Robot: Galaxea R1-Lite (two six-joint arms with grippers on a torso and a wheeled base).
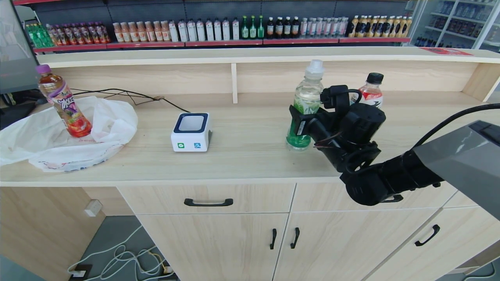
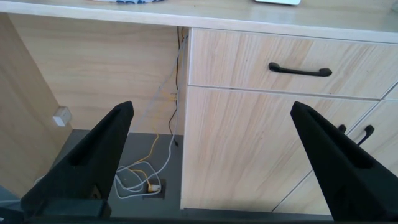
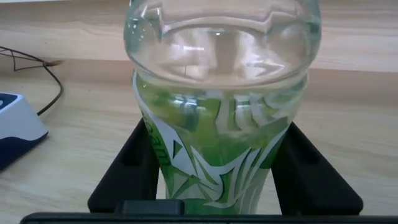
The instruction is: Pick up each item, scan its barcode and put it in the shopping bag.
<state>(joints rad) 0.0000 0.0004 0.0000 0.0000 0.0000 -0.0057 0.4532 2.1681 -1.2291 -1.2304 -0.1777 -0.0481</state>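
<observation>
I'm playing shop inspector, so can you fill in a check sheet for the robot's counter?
Surface: pale wooden counter.
Job's things: green-label bottle upright, right of the barcode scanner; black-capped bottle behind it; purple-capped tea bottle on the white shopping bag.
Clutter: nothing seen.
Hands: right hand shut on the green-label bottle; left hand open, low before the cabinets.
Cables: black cable on the counter; loose wires on the floor.
Surroundings: drink shelves behind.
</observation>
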